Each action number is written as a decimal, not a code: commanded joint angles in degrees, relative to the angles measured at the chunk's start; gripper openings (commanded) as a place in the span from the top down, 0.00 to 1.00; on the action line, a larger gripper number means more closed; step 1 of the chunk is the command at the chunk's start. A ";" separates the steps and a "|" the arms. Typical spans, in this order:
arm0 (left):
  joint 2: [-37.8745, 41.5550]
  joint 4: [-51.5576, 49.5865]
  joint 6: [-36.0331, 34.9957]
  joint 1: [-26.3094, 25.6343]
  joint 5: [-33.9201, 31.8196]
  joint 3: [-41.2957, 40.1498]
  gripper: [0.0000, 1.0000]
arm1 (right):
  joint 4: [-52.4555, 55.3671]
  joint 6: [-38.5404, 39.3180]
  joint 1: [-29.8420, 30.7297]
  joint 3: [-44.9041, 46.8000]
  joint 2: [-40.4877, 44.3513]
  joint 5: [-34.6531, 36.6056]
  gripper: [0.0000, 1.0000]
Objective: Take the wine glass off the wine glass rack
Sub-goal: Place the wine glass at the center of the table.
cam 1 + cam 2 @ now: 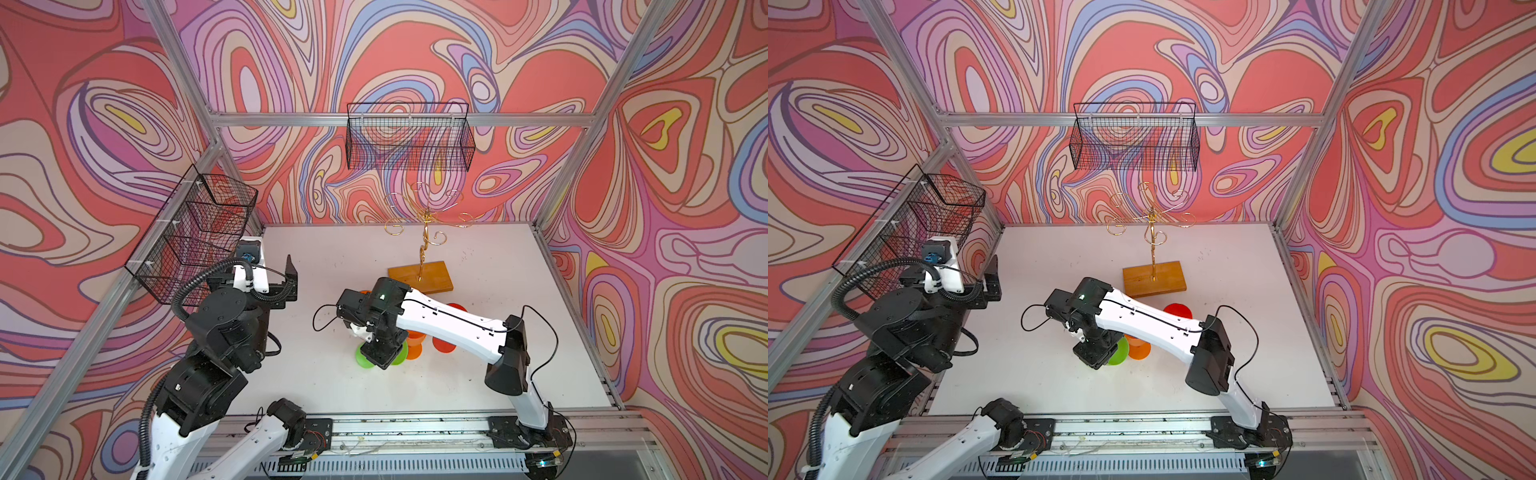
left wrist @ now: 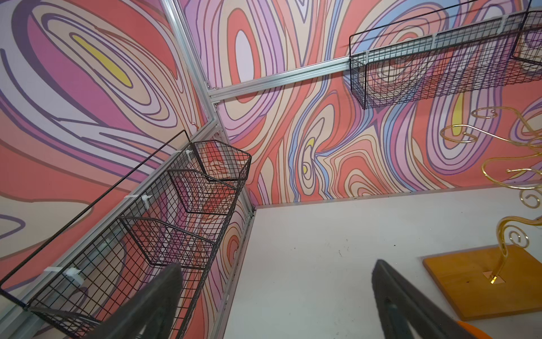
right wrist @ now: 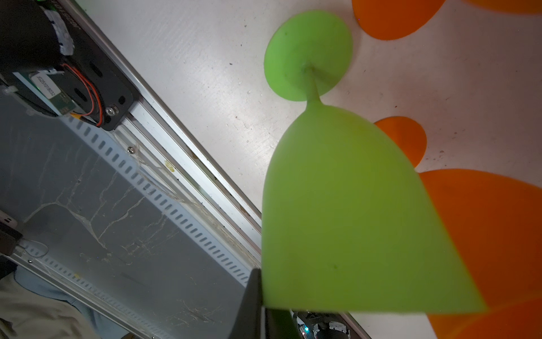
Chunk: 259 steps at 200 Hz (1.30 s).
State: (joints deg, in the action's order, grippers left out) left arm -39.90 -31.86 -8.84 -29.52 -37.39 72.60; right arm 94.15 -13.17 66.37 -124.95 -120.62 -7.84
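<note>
**Green glass off the rack, pinched in my right gripper**

The back basket (image 1: 409, 137) and the side basket (image 1: 195, 232) are black wire, and only wallpaper shows through their mesh. The green wine glass (image 3: 352, 205) is matte and opaque. It stands bowl-up, low over the table (image 1: 478, 382), just beside the orange glasses (image 3: 498, 234) and in front of the wine glass rack (image 1: 424, 232). My right gripper (image 1: 382, 353) points down, clamped on its rim. My left gripper (image 2: 277, 264) hangs raised near the side basket, jaws wide apart.

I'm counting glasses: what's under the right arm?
A green wine glass, an orange one and a red one peek out; the arm covers the rest, so no sure count.
</note>
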 commanded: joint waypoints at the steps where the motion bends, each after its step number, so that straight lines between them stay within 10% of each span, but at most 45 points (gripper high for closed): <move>1: -0.41 0.21 0.41 0.35 0.52 -0.62 0.00 | 1.88 -0.35 0.25 0.33 3.29 0.84 1.00; 259: -1.06 -0.14 1.27 0.92 1.53 -1.32 0.00 | 1.11 1.26 0.16 -2.49 -2.58 2.39 1.00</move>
State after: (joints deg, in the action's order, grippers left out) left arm -40.97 -31.88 -8.32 -29.12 -36.07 71.61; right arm 94.26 -12.47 66.37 -125.84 -121.86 -6.52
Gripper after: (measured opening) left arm 0.999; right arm 0.047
